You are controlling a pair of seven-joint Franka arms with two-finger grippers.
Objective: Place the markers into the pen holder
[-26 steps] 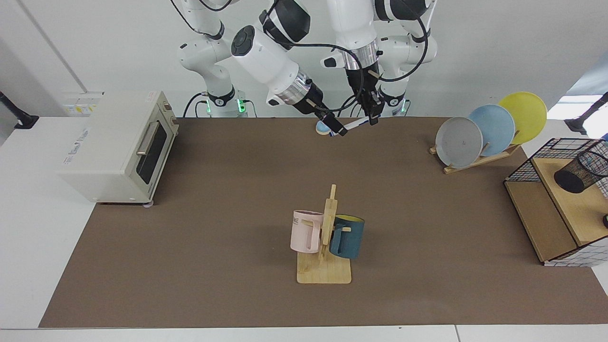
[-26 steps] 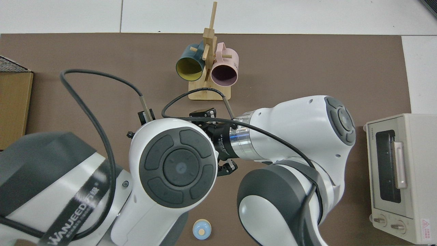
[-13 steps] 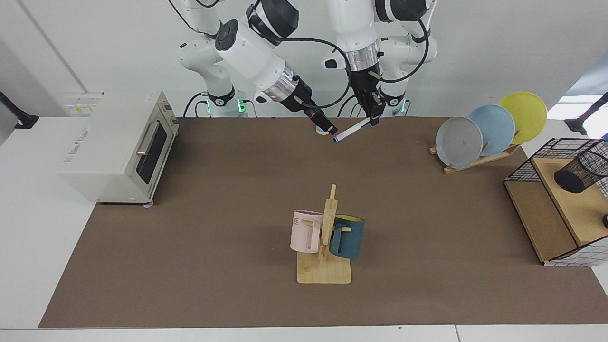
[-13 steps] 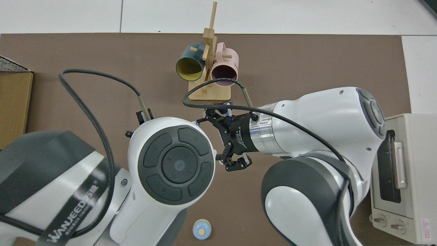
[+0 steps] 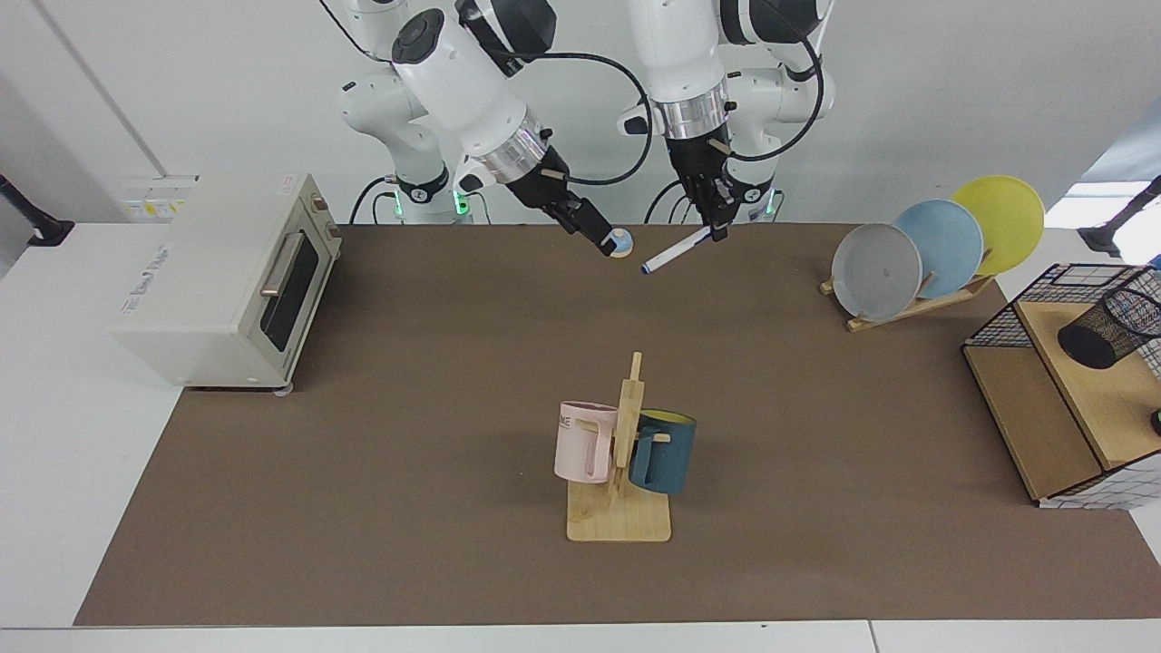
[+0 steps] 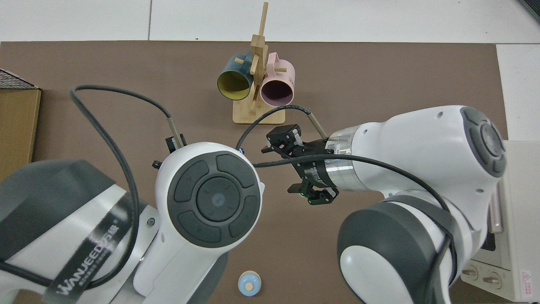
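Observation:
The marker (image 5: pixel 676 250), white-barrelled with a blue cap, hangs slanted above the far edge of the mat, cap end low. My left gripper (image 5: pixel 717 229) is shut on its upper end. My right gripper (image 5: pixel 597 238) hovers to the marker's left, apart from it and open, with nothing between its fingers, well away from a small blue disc (image 5: pixel 620 241). The pen holder (image 5: pixel 1111 326), a black mesh cup, lies tilted on a wooden shelf at the far right. In the top view both arms' bulk hides the left gripper and most of the marker.
A toaster oven (image 5: pixel 227 281) stands at the left. A wooden mug tree (image 5: pixel 621 508) with a pink and a blue mug is mid-table. A plate rack (image 5: pixel 925 254) and a black wire basket (image 5: pixel 1007 313) over the wooden shelf stand at the right.
My right gripper drew back from the marker's cap end to the left. The left gripper keeps the marker and has barely moved.

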